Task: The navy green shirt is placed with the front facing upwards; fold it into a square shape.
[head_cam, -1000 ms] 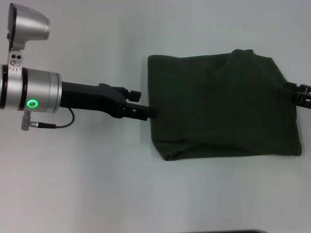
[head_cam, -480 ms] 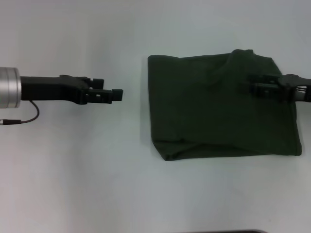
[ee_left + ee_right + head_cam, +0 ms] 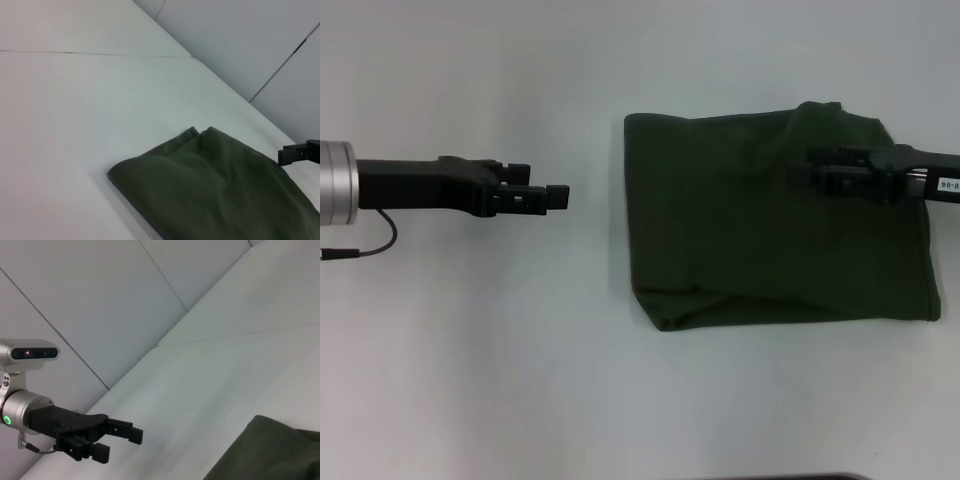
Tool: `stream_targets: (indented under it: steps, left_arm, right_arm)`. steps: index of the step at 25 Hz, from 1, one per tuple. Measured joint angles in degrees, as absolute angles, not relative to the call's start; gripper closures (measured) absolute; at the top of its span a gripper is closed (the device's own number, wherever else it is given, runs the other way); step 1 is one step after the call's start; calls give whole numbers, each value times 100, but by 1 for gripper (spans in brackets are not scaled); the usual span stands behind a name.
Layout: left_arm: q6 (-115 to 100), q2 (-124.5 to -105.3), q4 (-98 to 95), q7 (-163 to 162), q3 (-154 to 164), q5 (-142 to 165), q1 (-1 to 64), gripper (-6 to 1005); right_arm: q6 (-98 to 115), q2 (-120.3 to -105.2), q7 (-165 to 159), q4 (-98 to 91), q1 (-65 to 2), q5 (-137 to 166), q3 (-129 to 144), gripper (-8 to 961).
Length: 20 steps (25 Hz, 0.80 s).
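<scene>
The navy green shirt [image 3: 775, 235] lies folded into a roughly square bundle on the white table [image 3: 520, 380], with no lettering or collar showing on its upper face. Its surface is rumpled, with a raised ridge of cloth near the far right corner and a doubled hem running along the near edge.

The left gripper [image 3: 555, 196] hangs off to the left of the shirt, clear of it, with a strip of bare table between its fingertips and the shirt's left edge. The arm reaches in level from the left, and the fingertips point toward the cloth. Seen from the right wrist view, this gripper [image 3: 120, 442] has its two black fingers [image 3: 122, 432] spread with a gap between them and nothing held. From the left wrist view the shirt [image 3: 215, 190] lies ahead of this gripper, its nearest folded corner toward the camera.

The right gripper [image 3: 825, 170] reaches in from the right and sits over the shirt's far right part, just beside the raised ridge. Its black fingers stand apart but blend with the dark cloth beneath, so I cannot tell whether they touch the fabric. In the left wrist view a small part of it [image 3: 300, 152] shows past the far edge of the shirt. The bulk of the shirt spreads out ahead of this gripper and toward the near edge of the table.
</scene>
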<state>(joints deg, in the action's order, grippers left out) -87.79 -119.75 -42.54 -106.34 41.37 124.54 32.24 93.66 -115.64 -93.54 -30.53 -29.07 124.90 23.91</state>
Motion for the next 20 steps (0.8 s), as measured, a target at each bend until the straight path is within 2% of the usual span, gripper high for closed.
stream_targets:
  steps: [20]
  left_arm:
    - [-8748, -11970, -4254, -10693, 4130, 12409, 3261, 82]
  right_arm:
    - [9185, -11596, -9372, -3041, -3110, 12489, 2700, 106]
